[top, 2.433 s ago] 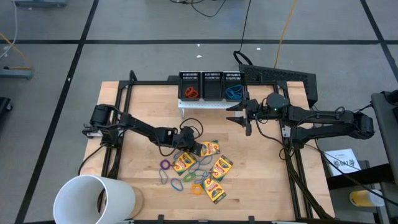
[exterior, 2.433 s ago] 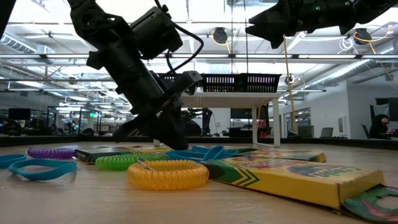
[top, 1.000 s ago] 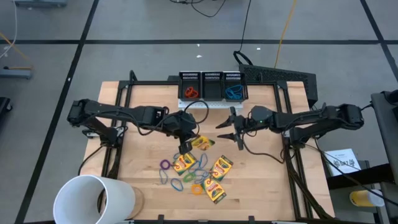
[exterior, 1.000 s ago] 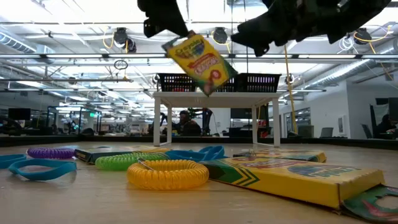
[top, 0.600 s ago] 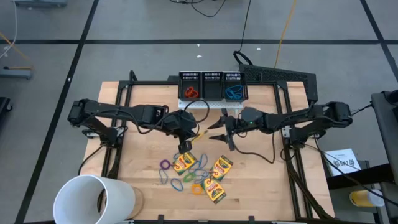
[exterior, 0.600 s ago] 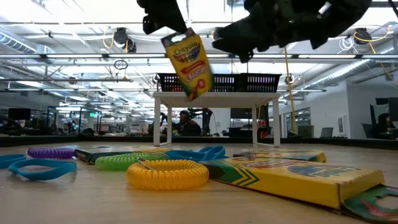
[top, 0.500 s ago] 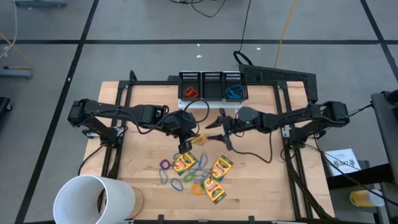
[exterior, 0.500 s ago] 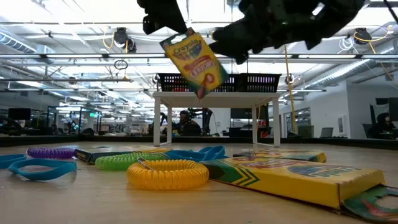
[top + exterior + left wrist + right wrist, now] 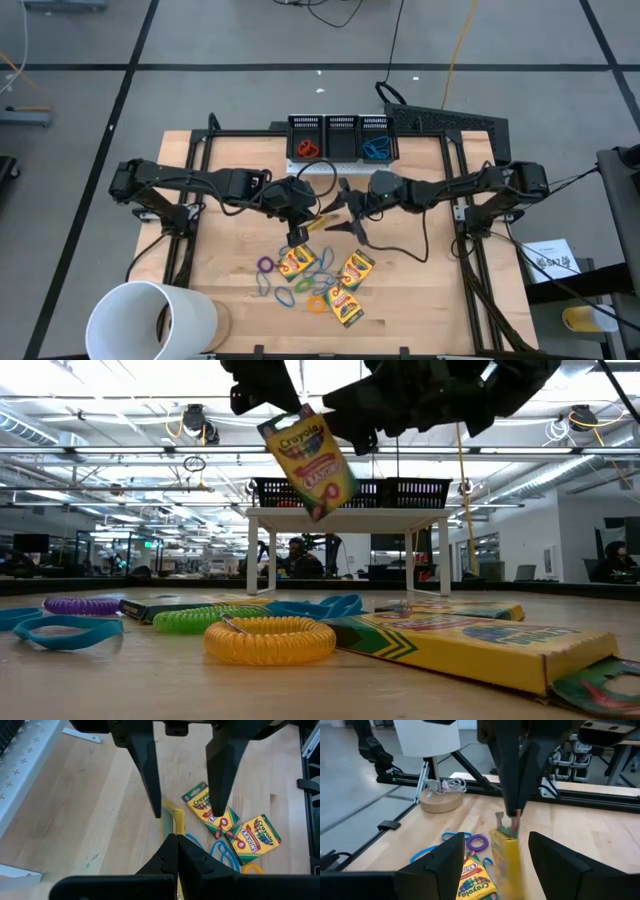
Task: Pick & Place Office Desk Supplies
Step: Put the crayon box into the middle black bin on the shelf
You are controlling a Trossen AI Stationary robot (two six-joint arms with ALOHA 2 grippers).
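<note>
Left gripper (image 9: 303,222) is up over mid-table, pinched shut on a crayon box (image 9: 308,459) w/ the box dangling tilted in the air, well clear of the wood. In the low view it hangs in front of the little white stand. Right gripper (image 9: 344,211) is right next to it, fingers spread wide on either side of the box. From my right wrist cam the box sits between the two fingers (image 9: 555,865), can't tell if they touch it.

Rest of the stuff is on the table below and toward the front edge: 3 more boxes (image 9: 357,267) lying flat, mixed w/ bands (image 9: 266,265) in purple, blue, green, orange. Yellow coil band (image 9: 270,639) is closest to the low cam. Bins (image 9: 341,137) at the back, w/ an orange and a blue thing in the outer two.
</note>
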